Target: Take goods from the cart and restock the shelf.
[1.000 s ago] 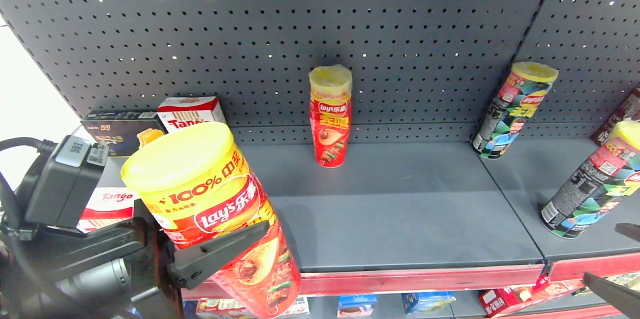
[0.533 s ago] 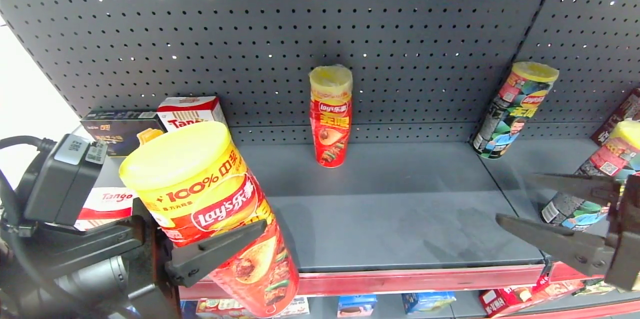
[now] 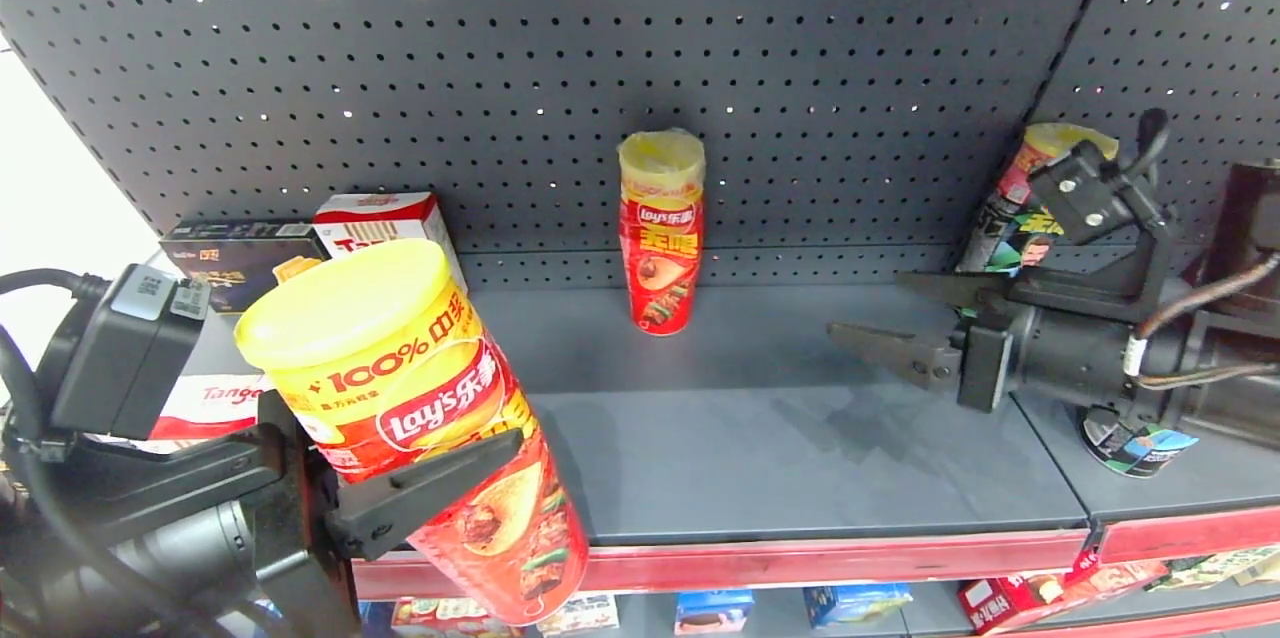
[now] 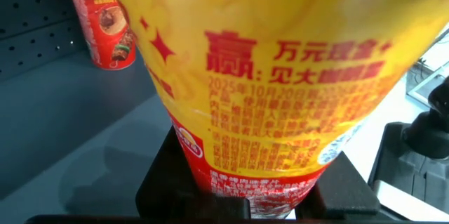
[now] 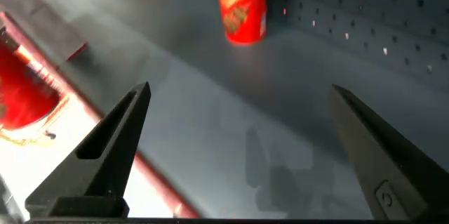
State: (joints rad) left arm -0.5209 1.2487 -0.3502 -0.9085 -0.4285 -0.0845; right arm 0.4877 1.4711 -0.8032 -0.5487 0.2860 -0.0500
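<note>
Gripping a red-and-yellow chip can (image 3: 400, 368) around its middle, the left gripper (image 3: 390, 463) holds it nearest the camera, at the left front of the shelf (image 3: 760, 438). The can is tilted, its yellow lid leaning up and to the left, and its lower end shows against the shelf's red front lip (image 3: 800, 558). In the left wrist view the can (image 4: 280, 76) sits clamped between the dark fingers, with the grey shelf board beneath it.

Farther in and to the right, the right gripper (image 3: 868, 306) hangs above the grey board with its jaws spread wide and nothing between them, the tips pointing toward the shelf's middle. The right wrist view shows the same gap (image 5: 238, 92) over bare grey board.

A black-and-green can (image 3: 1135, 443) stands partly hidden beneath the right arm, and a second one (image 3: 1010, 218) leans behind it, near the back wall. On the left side lie a red-and-white box (image 3: 215, 403), a dark box (image 3: 235, 253) and another red-and-white box (image 3: 380, 223).

At the back, in the middle, a red can (image 3: 660, 233) stands upright just before the perforated panel (image 3: 500, 68).
</note>
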